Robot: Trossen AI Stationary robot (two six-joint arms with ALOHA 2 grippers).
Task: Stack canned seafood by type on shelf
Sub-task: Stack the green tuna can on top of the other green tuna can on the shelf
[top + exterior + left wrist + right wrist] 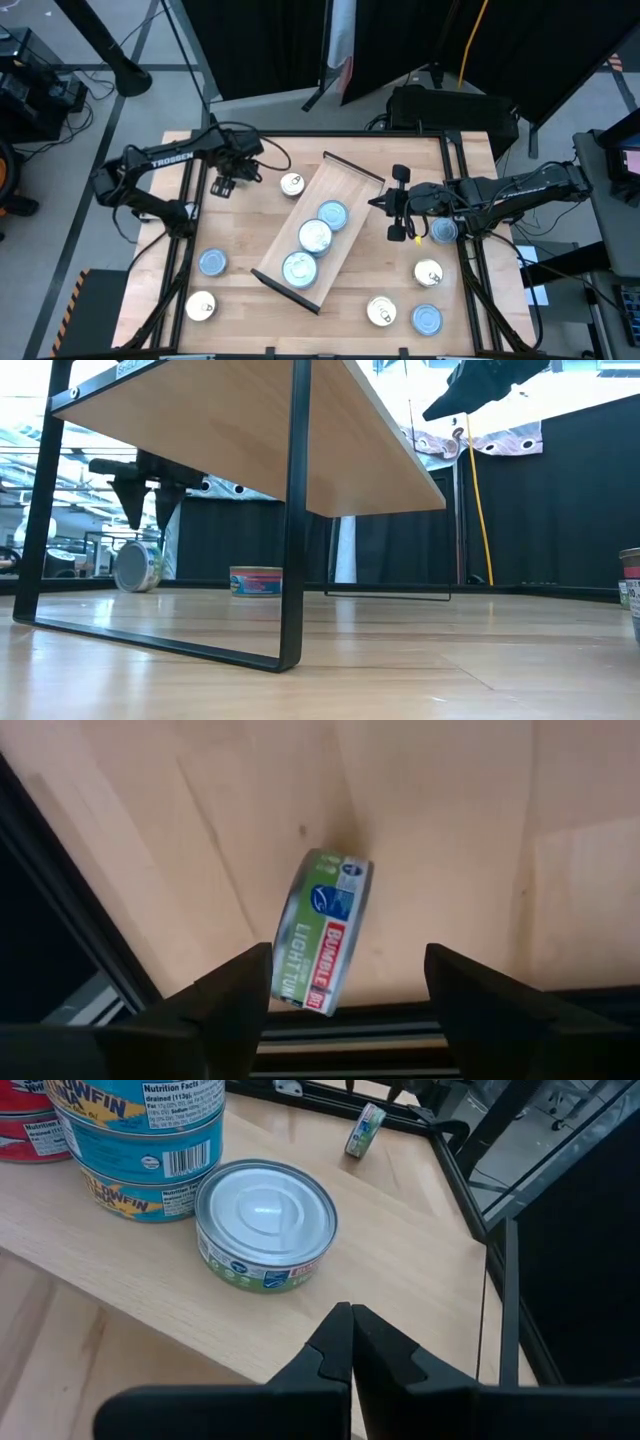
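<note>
1. High view: shelf (318, 233) lies diagonally mid-table, running from 1 o'clock to 7 o'clock. Three blue-topped tins (315, 236) sit in a row on it. Silver tin (292, 184) is just off the shelf's edge at 10 o'clock. Loose tins (428, 273) are scattered at 4 and 8 o'clock. Left gripper (222, 186) is at 10 o'clock; right gripper (400, 204) is just off the shelf at 3 o'clock.
2. Low view: the shelf's underside (250, 420) spans the upper left and middle of the frame; one flat tin (256, 581) sits beyond it.
3. Left wrist view: left gripper (345, 995) fingers spread, tilted green-labelled tin (322, 932) on edge beyond the gap.
4. Right wrist view: right gripper (352, 1342) fingers pressed together, empty. Silver-topped tin (265, 1224) sits on the shelf beside stacked blue tins (148, 1140).
</note>
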